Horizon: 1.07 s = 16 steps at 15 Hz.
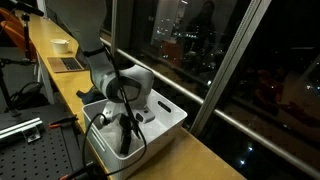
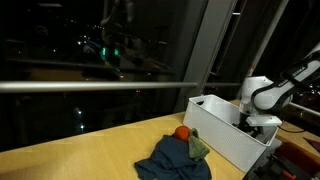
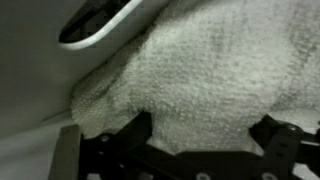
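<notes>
My gripper (image 1: pixel 125 138) reaches down into a white plastic bin (image 1: pixel 168 108) on the wooden counter; it also shows in an exterior view (image 2: pixel 256 124) inside the bin (image 2: pixel 222 138). In the wrist view the two black fingers (image 3: pixel 205 135) are spread wide apart and press close against a white terry towel (image 3: pixel 210 65) that fills the frame. The towel lies between the fingertips, which have not closed on it. A white curved rim (image 3: pixel 100 25) shows at the upper left.
A crumpled blue cloth (image 2: pixel 168 160), an orange ball (image 2: pixel 182 132) and a greenish cloth (image 2: pixel 199 147) lie on the counter beside the bin. A laptop (image 1: pixel 68 64) and a bowl (image 1: pixel 60 44) sit further along the counter. A dark window runs behind.
</notes>
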Available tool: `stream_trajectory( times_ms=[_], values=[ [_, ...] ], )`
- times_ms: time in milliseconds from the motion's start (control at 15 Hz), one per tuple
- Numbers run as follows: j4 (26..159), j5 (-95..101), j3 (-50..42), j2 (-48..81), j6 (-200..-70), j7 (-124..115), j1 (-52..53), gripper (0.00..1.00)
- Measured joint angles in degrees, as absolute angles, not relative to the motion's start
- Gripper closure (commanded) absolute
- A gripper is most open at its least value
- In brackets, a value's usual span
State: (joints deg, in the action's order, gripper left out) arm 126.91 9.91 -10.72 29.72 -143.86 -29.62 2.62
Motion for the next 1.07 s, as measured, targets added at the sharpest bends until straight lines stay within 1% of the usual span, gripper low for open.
stream_trajectory(
  times_ms=[67, 267, 600, 667, 1067],
  values=[
    [126.6, 9.4, -11.0, 30.2, -143.9, -29.5, 2.4, 0.41],
    [126.0, 8.1, -11.2, 30.8, -143.9, -29.3, 1.6, 0.64],
    [125.8, 7.4, -11.2, 30.0, -143.9, -29.4, 2.7, 0.99],
    [126.0, 7.4, -11.2, 29.4, -143.9, -29.4, 3.1, 1.00],
    [128.7, 7.2, -10.5, 22.3, -143.3, -30.3, 6.4, 1.00]
  ],
)
